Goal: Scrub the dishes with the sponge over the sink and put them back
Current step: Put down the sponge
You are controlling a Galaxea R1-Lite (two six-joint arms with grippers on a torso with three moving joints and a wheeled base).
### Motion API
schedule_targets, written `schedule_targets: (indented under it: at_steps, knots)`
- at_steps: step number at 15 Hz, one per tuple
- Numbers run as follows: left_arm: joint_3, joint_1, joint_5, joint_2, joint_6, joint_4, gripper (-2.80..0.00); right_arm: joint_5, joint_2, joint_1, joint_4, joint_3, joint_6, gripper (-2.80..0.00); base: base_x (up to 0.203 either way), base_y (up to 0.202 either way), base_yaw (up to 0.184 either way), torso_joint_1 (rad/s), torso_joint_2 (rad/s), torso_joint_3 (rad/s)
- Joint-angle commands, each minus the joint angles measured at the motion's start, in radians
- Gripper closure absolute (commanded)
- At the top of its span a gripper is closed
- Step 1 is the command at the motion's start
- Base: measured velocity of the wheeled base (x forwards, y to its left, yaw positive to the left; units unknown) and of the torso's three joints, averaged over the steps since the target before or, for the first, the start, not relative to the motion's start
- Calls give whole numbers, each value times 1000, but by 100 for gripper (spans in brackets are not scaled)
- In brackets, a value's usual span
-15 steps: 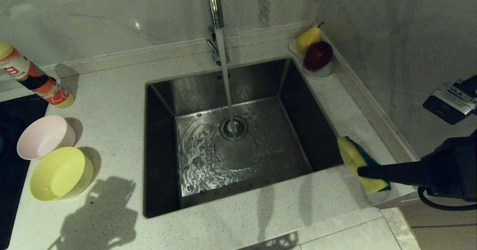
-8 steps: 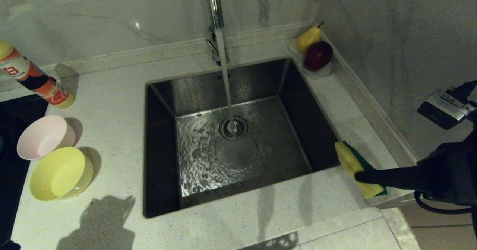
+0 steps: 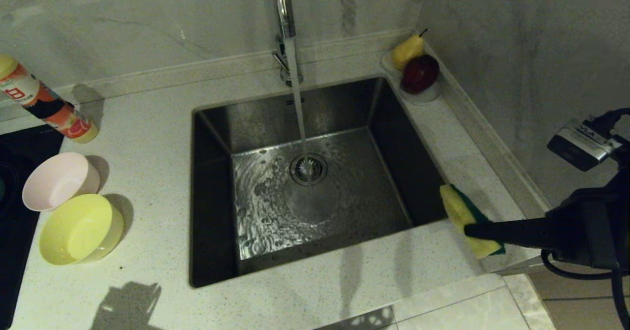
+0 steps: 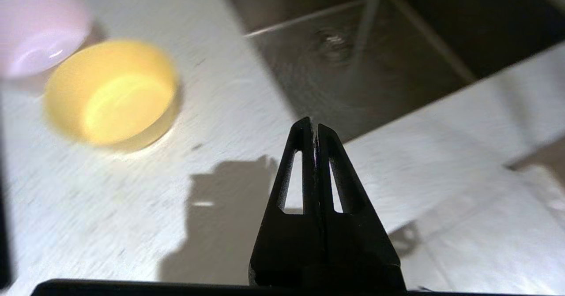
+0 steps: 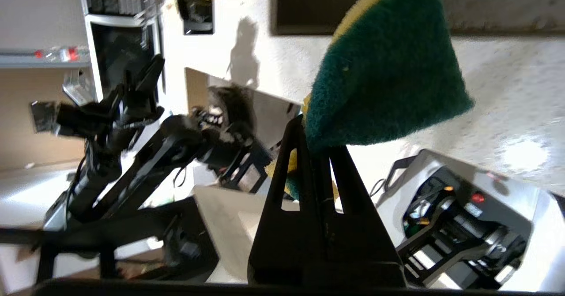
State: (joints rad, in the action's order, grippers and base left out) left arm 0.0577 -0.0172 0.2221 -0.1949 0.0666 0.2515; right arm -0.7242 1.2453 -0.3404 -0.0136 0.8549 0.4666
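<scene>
Right claw (image 3: 467,230) pinched shut on the sponge (image 3: 460,212), over the table at the sink's (image 3: 216,182) right rim. Left claw (image 4: 312,126) closed, empty, near the yellow bowl (image 3: 78,229) and pink bowl (image 3: 56,180). Probably scrubbing left; blue bowl unseen. Open basin ahead, wall close right.

Pale marble walls (image 3: 492,49) meet a speckled countertop (image 3: 147,138) — dim, yellowish light.

Right wrist camera (image 3: 581,143) showing partial letters "VLA"; bottle (image 3: 42,101) label carrying red mark, not legible.
</scene>
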Motion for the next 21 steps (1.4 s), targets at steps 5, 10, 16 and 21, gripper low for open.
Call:
schedule_targets:
  at_steps: [5, 10, 16, 21]
  knots:
    - [-92, 0, -136, 197, 6, -85, 0, 41, 49, -11, 2, 25, 3, 0, 0, 0, 0, 0, 0, 0]
    - [-98, 0, -236, 197, 6, -129, 0, 105, 34, -11, 1, 28, -15, 0, 0, 0, 0, 0, 0, 0]
    - [-98, 0, -228, 196, 13, -135, 0, 250, 11, -15, -40, 23, -128, 0, 0, 0, 0, 0, 0, 0]
    - [-98, 0, -231, 198, 36, -141, 0, 488, 3, -130, -122, 17, -204, 0, 0, 0, 0, 0, 0, 0]
